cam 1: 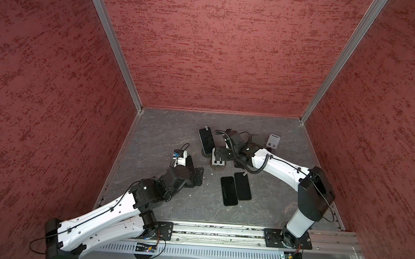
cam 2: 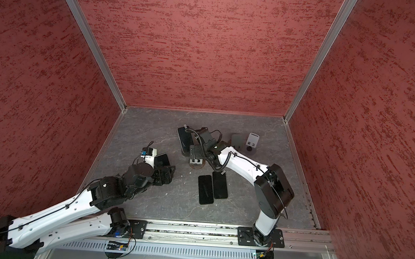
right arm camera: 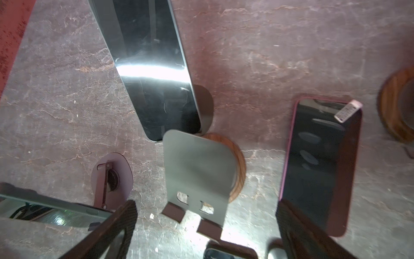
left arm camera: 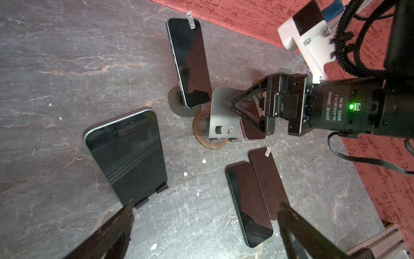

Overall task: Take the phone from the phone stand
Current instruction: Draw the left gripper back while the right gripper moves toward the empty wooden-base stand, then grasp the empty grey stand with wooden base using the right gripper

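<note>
Left gripper (left arm camera: 206, 207): jaws stood wide apart and empty, one fingertip just beside the lip of the purple phone stand (left arm camera: 162, 187).
Black glossy phone (left arm camera: 125, 154): leaned in that stand.
Right gripper (right arm camera: 206, 204): jaws wide, empty, over an empty grey metal stand on a round wooden base (right arm camera: 197, 170).
Pink-cased phone (right arm camera: 320, 161): lay flat on the grey stone-look table (left arm camera: 67, 67), just beside the grey stand.
Second black phone with a sticker tab (left arm camera: 190, 62): leaned on a dark round-footed stand (left arm camera: 173, 103).

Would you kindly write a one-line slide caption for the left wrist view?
Open left gripper close to a phone leaning on its stand; two flat phones nearby.
</note>
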Action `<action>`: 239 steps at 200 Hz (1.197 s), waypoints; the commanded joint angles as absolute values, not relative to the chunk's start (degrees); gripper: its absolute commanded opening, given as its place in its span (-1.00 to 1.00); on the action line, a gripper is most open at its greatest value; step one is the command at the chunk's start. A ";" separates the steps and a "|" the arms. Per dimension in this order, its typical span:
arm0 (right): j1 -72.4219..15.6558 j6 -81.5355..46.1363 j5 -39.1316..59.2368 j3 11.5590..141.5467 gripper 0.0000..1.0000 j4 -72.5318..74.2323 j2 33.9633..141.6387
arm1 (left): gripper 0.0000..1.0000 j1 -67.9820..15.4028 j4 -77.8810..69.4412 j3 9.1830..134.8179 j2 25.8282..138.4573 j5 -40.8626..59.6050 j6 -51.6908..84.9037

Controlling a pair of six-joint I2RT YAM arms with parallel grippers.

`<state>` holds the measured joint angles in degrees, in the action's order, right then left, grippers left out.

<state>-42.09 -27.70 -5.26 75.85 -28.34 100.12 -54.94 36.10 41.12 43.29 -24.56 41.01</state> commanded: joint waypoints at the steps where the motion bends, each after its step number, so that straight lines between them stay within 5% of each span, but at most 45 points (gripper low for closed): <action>1: -42.93 -29.00 -9.98 79.10 0.98 -30.60 102.12 | 0.99 -54.57 38.32 40.58 41.86 -25.93 41.89; 164: -46.58 -35.05 -16.08 84.15 0.97 -32.13 110.52 | 0.99 -53.53 41.81 37.46 36.97 -25.97 41.93; 239: -47.84 -36.24 -17.96 85.18 0.71 -32.68 112.86 | 0.99 -53.04 44.47 35.90 31.73 -26.40 42.98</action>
<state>-46.96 -34.57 -15.09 83.00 -31.81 111.63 -53.54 42.61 36.27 32.62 -25.63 42.22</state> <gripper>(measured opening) 0.871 0.996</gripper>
